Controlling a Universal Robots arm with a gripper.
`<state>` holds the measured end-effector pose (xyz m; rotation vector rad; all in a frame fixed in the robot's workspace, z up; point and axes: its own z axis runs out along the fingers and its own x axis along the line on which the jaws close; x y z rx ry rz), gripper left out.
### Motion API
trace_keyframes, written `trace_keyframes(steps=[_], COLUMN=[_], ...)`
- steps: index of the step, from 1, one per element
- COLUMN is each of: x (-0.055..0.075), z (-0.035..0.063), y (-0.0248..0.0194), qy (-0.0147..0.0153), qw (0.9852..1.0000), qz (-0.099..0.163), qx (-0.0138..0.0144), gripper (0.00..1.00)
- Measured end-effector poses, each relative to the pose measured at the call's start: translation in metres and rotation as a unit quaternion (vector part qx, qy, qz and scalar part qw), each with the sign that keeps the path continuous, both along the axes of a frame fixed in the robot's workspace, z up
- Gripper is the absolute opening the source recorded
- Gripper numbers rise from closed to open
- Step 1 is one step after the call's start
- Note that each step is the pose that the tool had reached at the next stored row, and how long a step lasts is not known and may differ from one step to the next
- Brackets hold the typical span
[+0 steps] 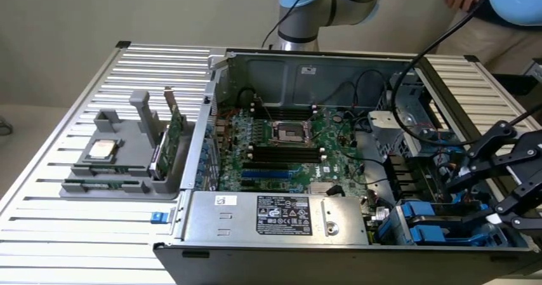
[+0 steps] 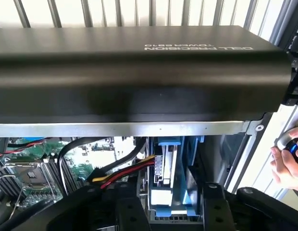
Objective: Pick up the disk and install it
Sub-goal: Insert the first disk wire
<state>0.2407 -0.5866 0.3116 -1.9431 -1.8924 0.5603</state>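
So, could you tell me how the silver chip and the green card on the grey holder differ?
The silver chip lies flat; the green card stands on edge. The chip is small and square; the card is longer and taller. Both rest in the grey holder, outside the computer case.

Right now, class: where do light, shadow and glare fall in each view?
Exterior view: even light on the table, shadow in the drive bay by the end effector. Wrist view: soft sheen on the black case panel; the disk lit, the end effector dark.
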Motion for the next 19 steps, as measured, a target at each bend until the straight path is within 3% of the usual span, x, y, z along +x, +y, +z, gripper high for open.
trace_keyframes(steps=[3, 7, 10, 12, 19], x=[0.000, 0.000, 0.000, -0.001, -0.005], z=[0.0067, 0.0157, 0.0220, 0.0258, 0.0364], y=[0.0000, 0.0000, 0.0001, 0.0000, 0.0000], qy=[0.0023, 0.0043, 0.0057, 0.0065, 0.0107], qw=[1.0000, 1.0000, 1.0000, 1.0000, 0.9999], qz=[0.000, 0.000, 0.000, 0.000, 0.000], qx=[0.0010, 0.0021, 0.0034, 0.0044, 0.0067], gripper=[0.65, 0.77, 0.94, 0.98, 0.99])
